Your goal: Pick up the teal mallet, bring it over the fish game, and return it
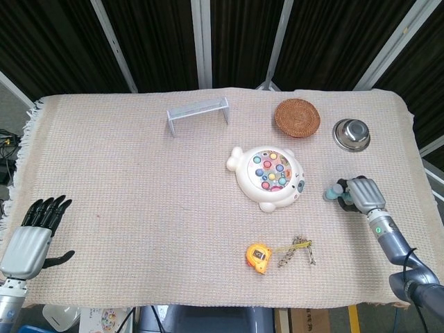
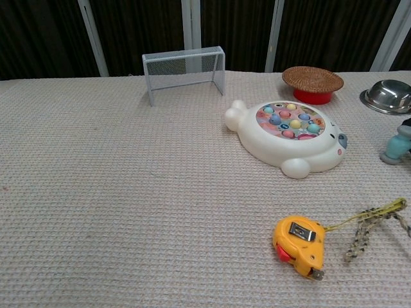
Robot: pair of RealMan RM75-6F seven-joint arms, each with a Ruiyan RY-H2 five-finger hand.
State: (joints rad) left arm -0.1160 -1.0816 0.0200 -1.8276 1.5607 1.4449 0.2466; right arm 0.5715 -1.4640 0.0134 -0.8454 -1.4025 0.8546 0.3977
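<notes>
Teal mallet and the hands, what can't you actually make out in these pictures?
- Teal mallet: head view, the right hand covers its handle; chest view, the right edge cuts it off, only the head shows.
- Whether the mallet rests on the cloth: neither view settles it.
- Left hand: outside the chest view.

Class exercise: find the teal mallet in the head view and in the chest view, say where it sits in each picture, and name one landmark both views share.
Head view: the teal mallet is at right of centre, held by the right hand, to the right of the fish game.
Chest view: the mallet is at the right edge, mid-height, partly cut off.
Shared landmark: the fish game, left of the mallet in both.
</notes>
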